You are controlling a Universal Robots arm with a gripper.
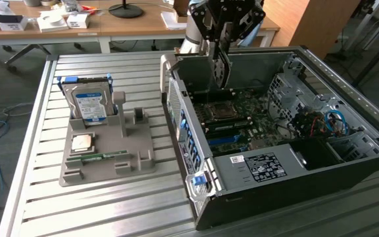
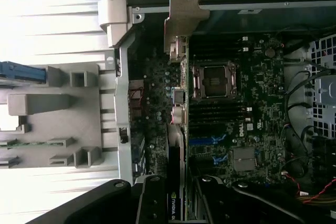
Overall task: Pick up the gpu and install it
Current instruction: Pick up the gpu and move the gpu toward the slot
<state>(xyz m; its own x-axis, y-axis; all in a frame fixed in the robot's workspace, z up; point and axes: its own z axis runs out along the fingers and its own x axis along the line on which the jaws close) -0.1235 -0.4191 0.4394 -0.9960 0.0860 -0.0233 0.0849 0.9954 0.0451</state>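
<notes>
Hanging card, exterior view: we see the gpu (image 1: 221, 64) held upright in the air over the far part of the open computer case (image 1: 295, 197), clear of the motherboard (image 1: 242, 126) below it.
Claw, exterior view: the gripper (image 1: 224, 29) is clenched on the card's upper end.
Progress, exterior view: we judge the pick-up done, since the card is off the table (image 1: 110, 207). The install is left, as the card is not yet seated in a slot.
Case contents, exterior view: we find the motherboard with its CPU socket (image 1: 220, 109), a power supply (image 1: 262, 167) at the near end and blue cables (image 1: 334, 121) toward the exterior view's right.
Holder contents, exterior view: at the exterior view's left, the grey holder (image 1: 143, 163) carries a hard drive (image 1: 91, 103) standing at its far end, a processor chip (image 1: 83, 142) lying flat and a memory stick (image 1: 100, 157) nearer to us.
Claw, wrist view: the gripper (image 2: 176, 203) grasps the gpu (image 2: 176, 150) between its dark fingers (image 2: 152, 203).
Card, wrist view: we look along the card to its silvery bracket (image 2: 184, 17), which sits close to the case wall. We cannot tell whether it touches anything.
Case contents, wrist view: we see the motherboard (image 2: 252, 77) and the CPU socket (image 2: 214, 81) beside the card.
Holder, wrist view: the holder (image 2: 79, 114) lies outside the case wall.
</notes>
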